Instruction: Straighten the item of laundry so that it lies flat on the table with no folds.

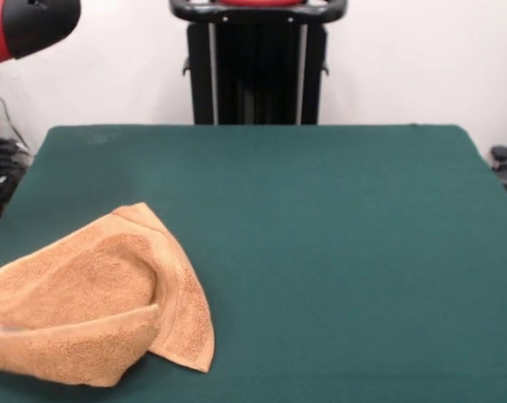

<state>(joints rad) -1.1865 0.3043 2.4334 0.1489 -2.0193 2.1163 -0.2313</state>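
towel (94, 306): folded, left edge cut off | table (321, 235) | gripper: out of view, fingers untellable

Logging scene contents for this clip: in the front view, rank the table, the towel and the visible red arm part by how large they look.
1. table, by far the largest.
2. towel, folded over itself.
3. red arm part, cut off at the picture's corner, so only its visible portion counts.
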